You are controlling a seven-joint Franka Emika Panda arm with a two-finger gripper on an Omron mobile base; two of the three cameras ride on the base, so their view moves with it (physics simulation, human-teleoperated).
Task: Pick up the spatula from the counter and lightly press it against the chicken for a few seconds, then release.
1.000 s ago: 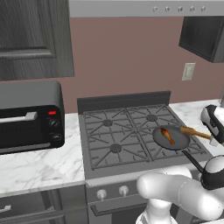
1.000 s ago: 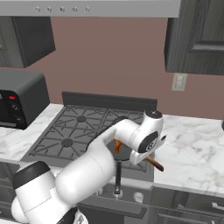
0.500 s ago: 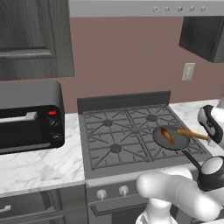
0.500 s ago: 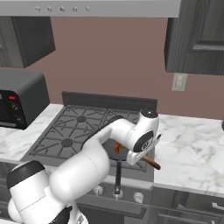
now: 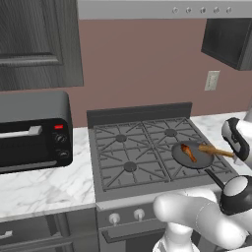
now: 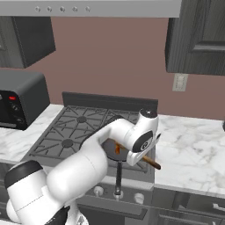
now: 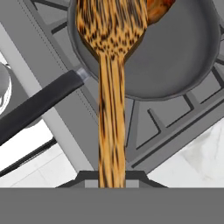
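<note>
The two-finger gripper (image 7: 111, 178) remains clamped on the handle of the speckled wooden spatula (image 7: 111, 109). Since a second ago the blade has edged slightly closer to the browned chicken piece (image 5: 187, 152), which lies in the round dark frying pan (image 7: 183, 65) on the grey gas stove (image 5: 130, 152). In the hand view the blade overlaps the chicken, which is cut off at the frame's top; contact cannot be confirmed. In the right base view the arm hides most of the pan.

Ahead of the gripper (image 7: 112, 180), the spatula (image 7: 111, 30) blade covers part of the chicken (image 7: 158, 8), which the top edge also cuts; the pan (image 7: 175, 52) handle runs out of frame.
</note>
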